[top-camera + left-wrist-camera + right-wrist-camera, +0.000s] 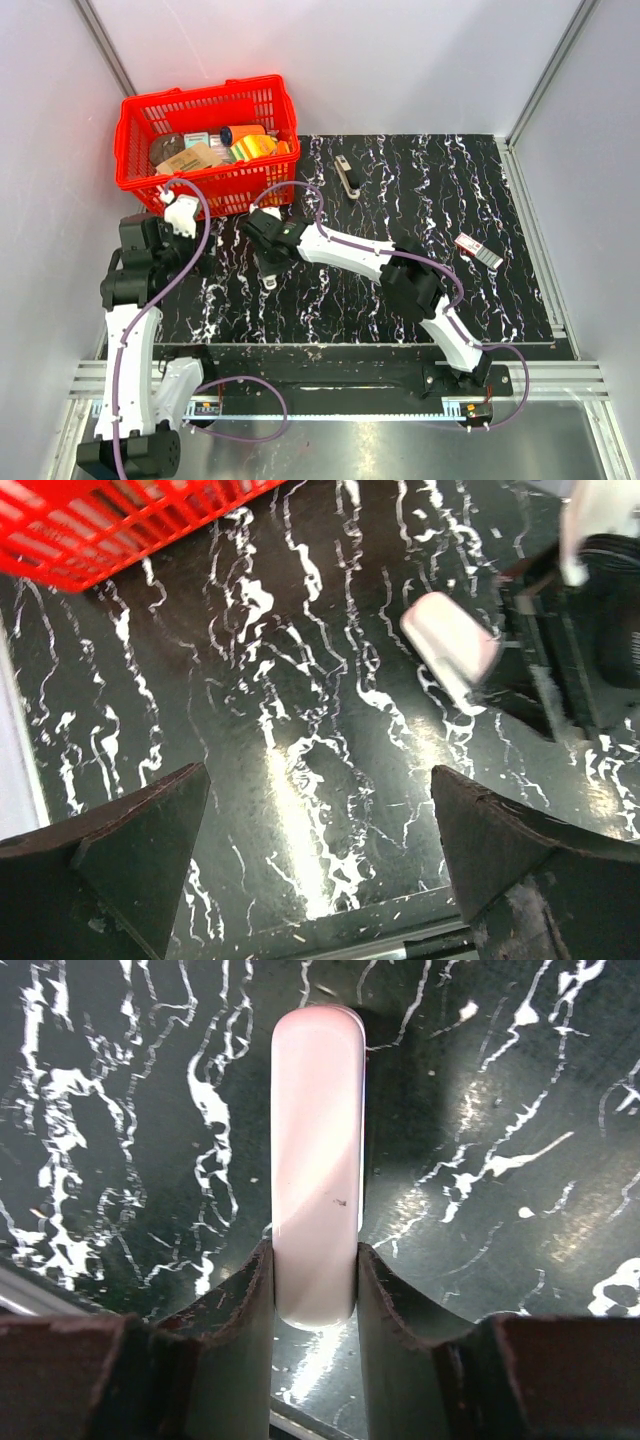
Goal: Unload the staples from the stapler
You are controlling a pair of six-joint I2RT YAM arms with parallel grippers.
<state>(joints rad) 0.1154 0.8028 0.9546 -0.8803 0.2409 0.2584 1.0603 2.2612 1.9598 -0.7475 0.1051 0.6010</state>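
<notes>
Right pincer [315, 1260] was squeezed shut on the white oblong piece [317, 1140] when I looked. Both of its fingers [240, 1310] pressed on the long sides, close to one round end. That piece lay on the black mat with white streaks [430, 190], a little way in front of the red basket [135, 120], on my side of it. My left pincer [318, 780] was wide open with nothing in it, hanging just in front of the basket's near wall. The stapler [347, 177] lay by itself on the mat, near the right side of the basket, and no pincer touched it. A small red-and-white box [478, 250] lay well to the right of the basket, farther off than the stapler. The basket had some packets in it, but I could not tell what they were.
</notes>
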